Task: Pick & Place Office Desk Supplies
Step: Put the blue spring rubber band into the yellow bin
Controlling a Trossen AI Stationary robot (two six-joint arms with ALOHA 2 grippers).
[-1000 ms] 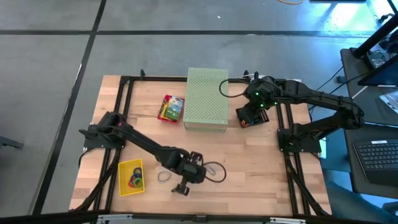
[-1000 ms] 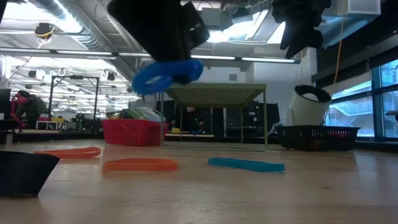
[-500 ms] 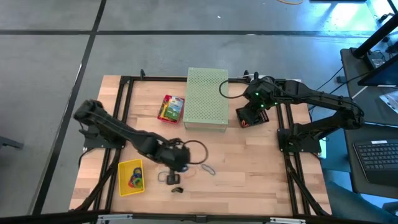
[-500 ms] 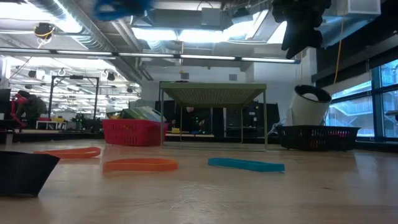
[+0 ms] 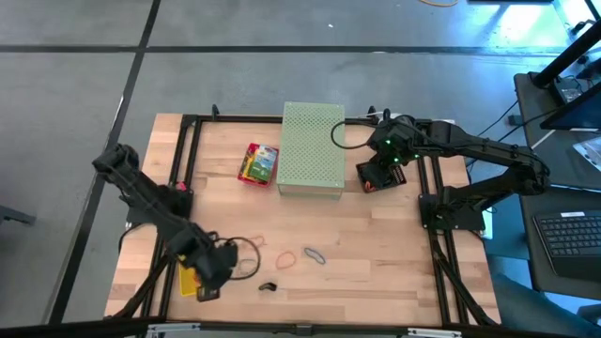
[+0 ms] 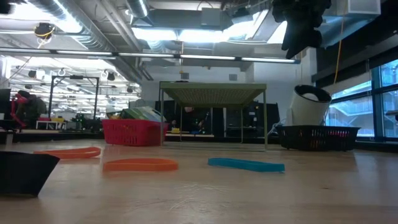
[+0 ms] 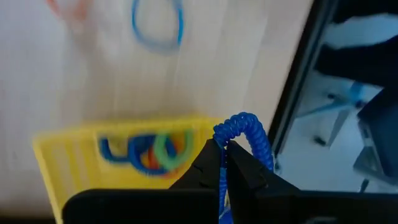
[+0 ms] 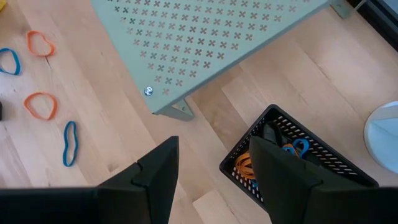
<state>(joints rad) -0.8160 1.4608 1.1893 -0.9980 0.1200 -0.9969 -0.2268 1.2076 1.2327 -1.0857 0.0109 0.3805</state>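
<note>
My left gripper (image 5: pixel 208 278) hangs over the yellow tray (image 5: pixel 188 280) near the table's front left, shut on a blue coiled band (image 7: pixel 246 133). The tray (image 7: pixel 56 155) holds blue, orange and green bands (image 7: pixel 149 151). Loose bands lie flat on the wood: two orange ones (image 5: pixel 284 258), two blue ones (image 5: pixel 313 254), and a small black clip (image 5: pixel 268 286). A yellow-and-green card box (image 5: pixel 258 162) lies beside the pale green perforated box (image 5: pixel 312 148). My right gripper (image 8: pixel 214 180) stands open above the black basket (image 8: pixel 292 163) at the right. My left gripper pinches the blue coiled band's loop (image 7: pixel 225 135) between its two shut fingers, which point steeply down. The rest of the loop arches out past the fingertips (image 7: pixel 211 155). The band is lifted clear, above the yellow tray's edge.
The perforated box stands on legs at the far middle. The black basket (image 5: pixel 380 175) holds orange and blue bands. In the right wrist view orange (image 8: pixel 40 106) and blue (image 8: pixel 69 143) bands lie on the wood. Dark frame rails (image 5: pixel 441 272) run along both table sides.
My left gripper has carried the blue coiled band from the table's near middle toward the left edge, rising a little and rolling its wrist, and now hangs over the yellow tray. It has stayed shut on the band and left the low view.
</note>
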